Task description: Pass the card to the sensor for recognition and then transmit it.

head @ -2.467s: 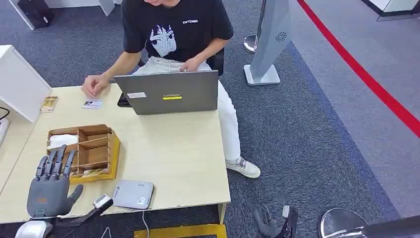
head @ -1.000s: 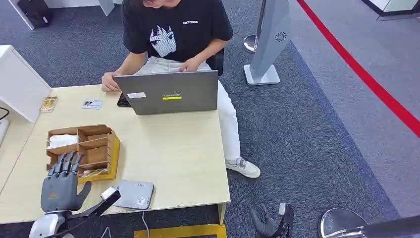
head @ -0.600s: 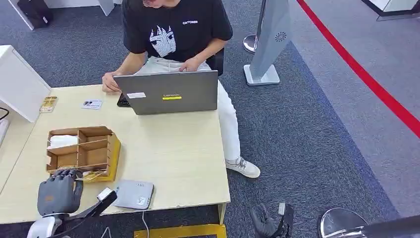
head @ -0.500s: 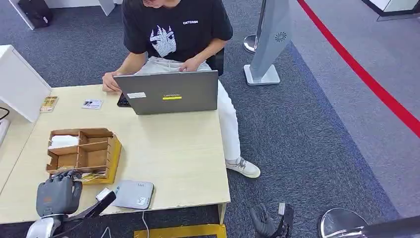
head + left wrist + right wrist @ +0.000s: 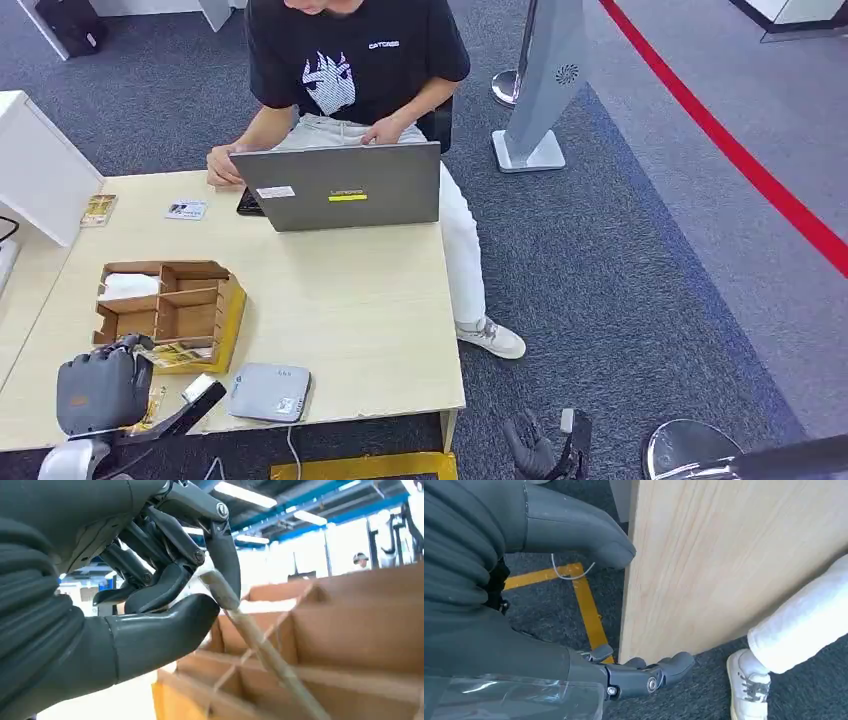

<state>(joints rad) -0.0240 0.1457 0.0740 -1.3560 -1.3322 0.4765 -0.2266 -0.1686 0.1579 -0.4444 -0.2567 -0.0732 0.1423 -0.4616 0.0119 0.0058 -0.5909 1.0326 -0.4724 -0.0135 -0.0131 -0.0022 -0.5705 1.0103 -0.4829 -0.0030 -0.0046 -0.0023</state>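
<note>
My left hand (image 5: 98,388) sits at the table's near left corner and pinches a yellowish card (image 5: 176,355) by one end. The card lies tilted against the near rim of the wooden organizer (image 5: 170,310). In the left wrist view the thumb and fingers (image 5: 165,580) clamp the card (image 5: 260,647), seen edge-on, in front of the organizer's compartments (image 5: 360,625). The grey flat sensor (image 5: 268,392) lies just right of the hand near the table's front edge. My right hand (image 5: 540,452) hangs below the table edge, its fingers (image 5: 659,672) apart and holding nothing.
A person (image 5: 350,60) sits behind a grey laptop (image 5: 340,187) at the far side of the table. Two more cards (image 5: 186,210) (image 5: 97,210) lie at the far left. A white box (image 5: 35,170) stands at the left edge. The table's edge is beside my right hand.
My left hand went from flat and spread over the organizer to curled. It closed on a card and drew back toward me, pulling the card out over the organizer's near rim.
</note>
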